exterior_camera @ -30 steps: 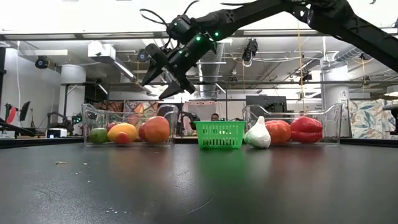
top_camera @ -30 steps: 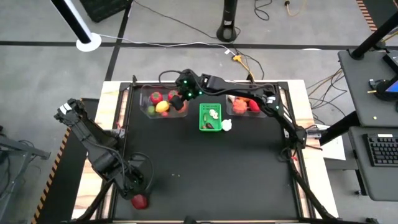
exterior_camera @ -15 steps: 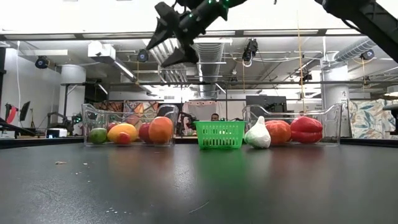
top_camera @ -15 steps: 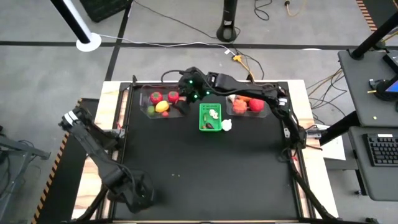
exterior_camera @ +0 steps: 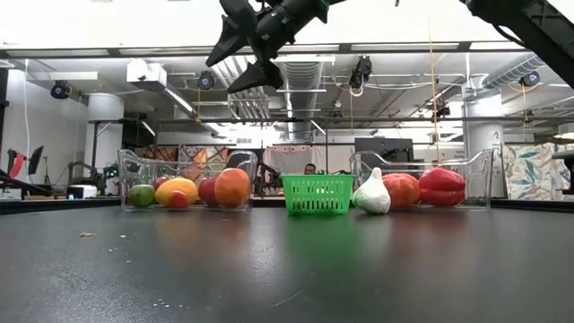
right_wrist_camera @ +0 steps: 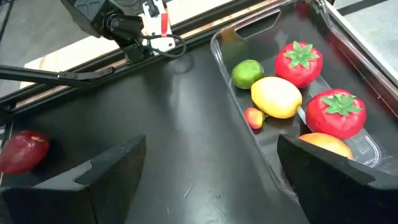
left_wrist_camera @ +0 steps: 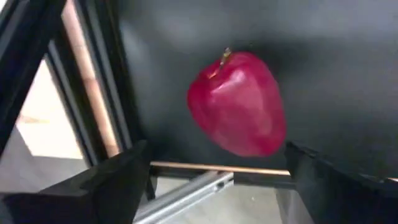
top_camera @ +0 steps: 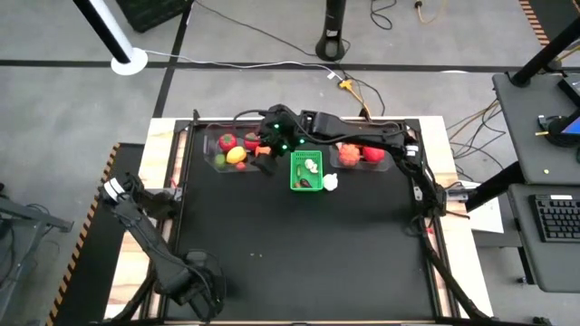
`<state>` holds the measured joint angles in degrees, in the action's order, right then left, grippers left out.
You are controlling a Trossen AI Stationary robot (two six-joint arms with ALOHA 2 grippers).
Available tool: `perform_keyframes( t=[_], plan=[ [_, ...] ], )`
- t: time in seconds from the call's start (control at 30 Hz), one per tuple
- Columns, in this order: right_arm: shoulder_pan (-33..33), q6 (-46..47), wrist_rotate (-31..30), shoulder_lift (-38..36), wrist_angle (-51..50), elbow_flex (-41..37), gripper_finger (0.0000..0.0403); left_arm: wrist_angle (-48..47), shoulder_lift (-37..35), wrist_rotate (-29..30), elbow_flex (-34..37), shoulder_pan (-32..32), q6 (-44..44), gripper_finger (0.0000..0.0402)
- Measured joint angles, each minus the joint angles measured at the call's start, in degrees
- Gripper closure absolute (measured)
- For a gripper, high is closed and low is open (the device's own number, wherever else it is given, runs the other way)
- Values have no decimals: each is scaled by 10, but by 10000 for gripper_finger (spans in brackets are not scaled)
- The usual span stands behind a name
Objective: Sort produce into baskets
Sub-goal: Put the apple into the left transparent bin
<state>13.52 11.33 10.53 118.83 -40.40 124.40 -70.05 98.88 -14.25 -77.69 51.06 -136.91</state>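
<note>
The left end effector [left_wrist_camera: 211, 186] stands wide open and empty at the desk's near left corner, the red apple [left_wrist_camera: 237, 103] lying just ahead of its fingers beside the desk edge [left_wrist_camera: 205, 168]. Close squarely round the apple's middle so it cannot roll off. The right end effector [exterior_camera: 247, 40], open and empty, hangs above the left bin [top_camera: 237, 149]; bare desk lies between.

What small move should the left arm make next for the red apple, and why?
Probably ease the left gripper forward until its open jaws flank the red apple, ready to close. The apple lies loose near the edge of the table, just ahead of the jaws and not yet gripped.
</note>
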Motion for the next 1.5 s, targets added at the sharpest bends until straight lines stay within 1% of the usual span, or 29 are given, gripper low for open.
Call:
perform_keyframes(
  t=[0.13, 0.4, 0.57, 0.87, 1.03, 1.23, 1.5],
  plan=[
    [0, 0, 0, 0, 0, 0, 51, 1, 15, 17, 2, 1, 8, 39],
    [-1, 2, 2, 0, -1, 0, 51, 11, 30, 30, 10, 2, 9, 38],
    [-4, 6, 3, 0, -1, 0, 51, 45, 30, 48, 34, 3, 15, 38],
    [-5, 6, 2, 0, -15, 0, 51, 55, 33, 59, 68, 4, 25, 37],
    [-5, 6, 2, 0, -14, 0, 51, 94, 33, 62, 89, 6, 27, 39],
    [-5, 6, 2, 0, -14, 0, 51, 117, 33, 62, 110, 14, 27, 59],
    [-5, 11, 2, 1, -14, 0, 51, 131, 32, 62, 118, 19, 29, 109]
  ],
)
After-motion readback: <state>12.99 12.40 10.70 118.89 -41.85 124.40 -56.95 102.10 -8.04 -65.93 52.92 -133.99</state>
